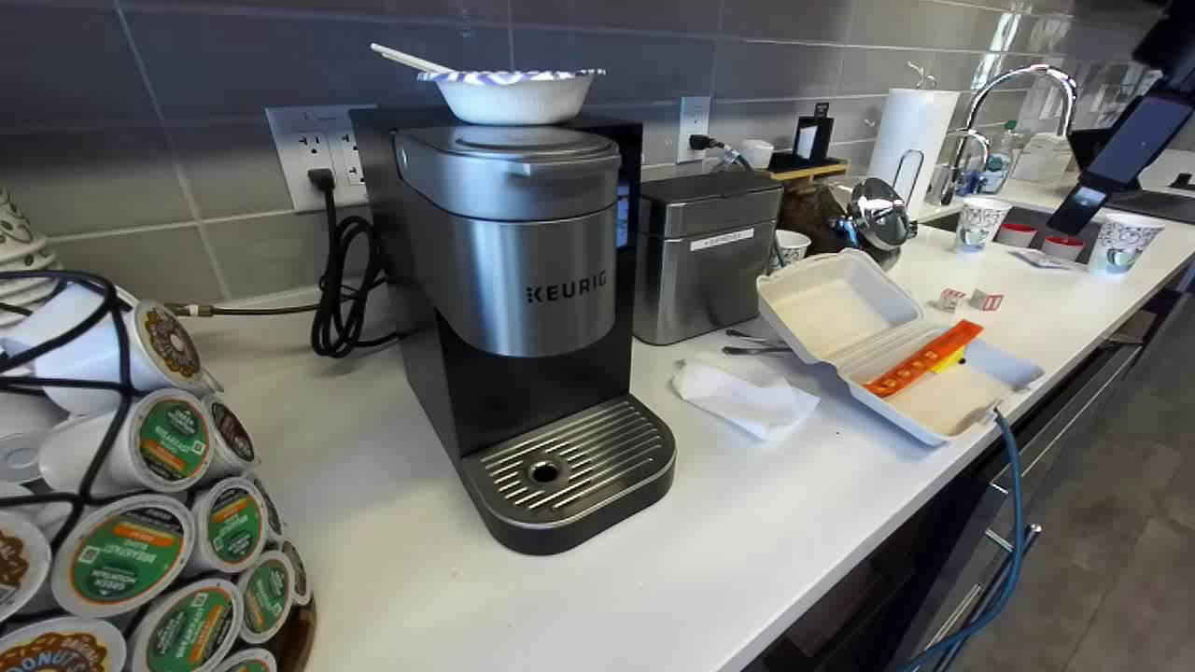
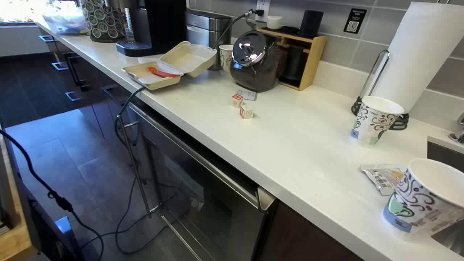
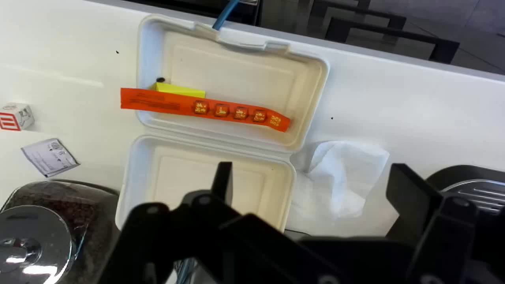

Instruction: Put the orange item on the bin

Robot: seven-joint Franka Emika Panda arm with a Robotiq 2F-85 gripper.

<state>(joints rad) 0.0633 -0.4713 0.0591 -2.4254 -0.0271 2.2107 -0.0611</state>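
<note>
Orange strip (image 3: 211,109) in the foam box (image 3: 236,71); my gripper (image 3: 311,181) stands with jaws wide apart.
Only an exterior view brings me the bowl (image 1: 518,101), well apart from the box; only my wrist view resolves dark print on the strip, long, narrow and marked in yellow, lying over a yellow piece (image 3: 180,90) with one end past the box's rim.

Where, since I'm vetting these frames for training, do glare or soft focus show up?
In the wrist view, the gripper is dark and soft-edged, the orange strip is fairly crisp except for its small lettering, and the chrome lid carries bright highlights; in an exterior view, the window is overexposed; in an exterior view, the wall tiles catch bright streaks.
</note>
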